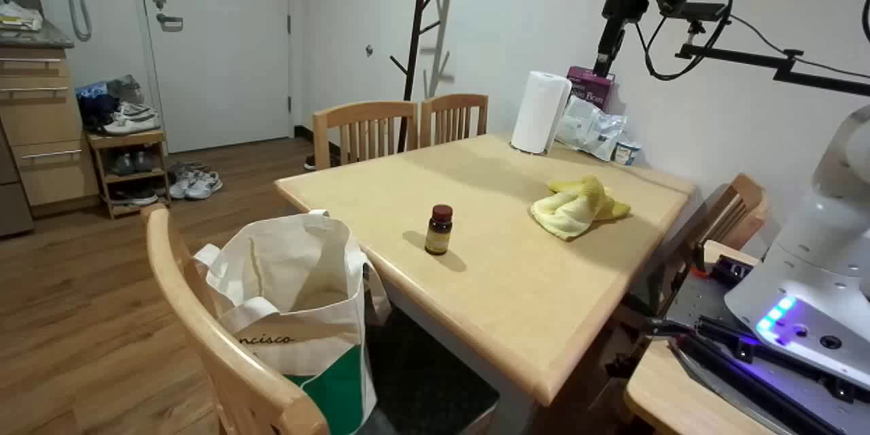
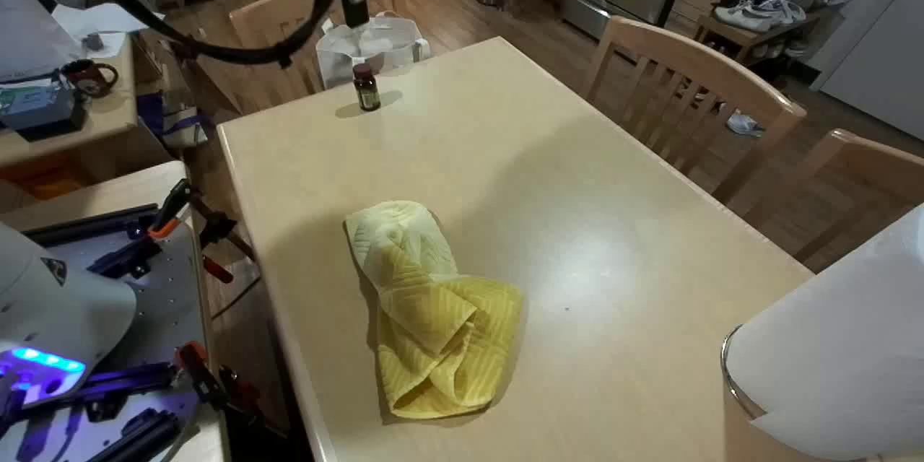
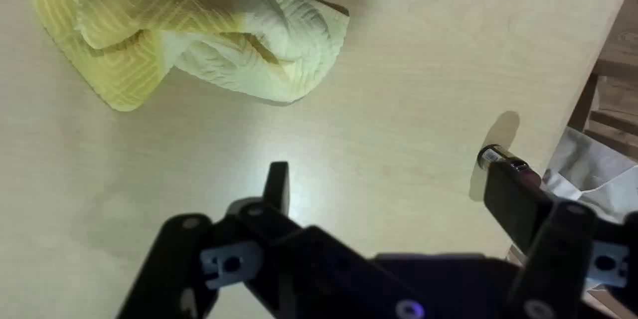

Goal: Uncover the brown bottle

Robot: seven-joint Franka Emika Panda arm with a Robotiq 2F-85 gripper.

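Observation:
The brown bottle (image 1: 439, 234) stands upright and uncovered on the table in both exterior views (image 2: 367, 94), near one end. The yellow cloth (image 1: 578, 209) lies crumpled flat on the table, apart from the bottle; it also shows in an exterior view (image 2: 440, 317) and in the wrist view (image 3: 194, 30). My gripper (image 1: 602, 66) hangs high above the table, touching neither. In the wrist view the gripper (image 3: 394, 194) has its fingers wide apart with nothing between them. One finger partly hides the bottle (image 3: 498, 155) there. An exterior view shows the gripper's lower end (image 2: 354, 9).
The table (image 1: 421, 170) bears a paper-towel roll (image 1: 542, 112), also in an exterior view (image 2: 830, 354). A plastic bag (image 1: 591, 128) and purple box (image 1: 590, 87) stand by the wall. A tote bag (image 1: 306, 333) sits on a chair beside the bottle's table edge. More chairs (image 2: 678, 94) line the table.

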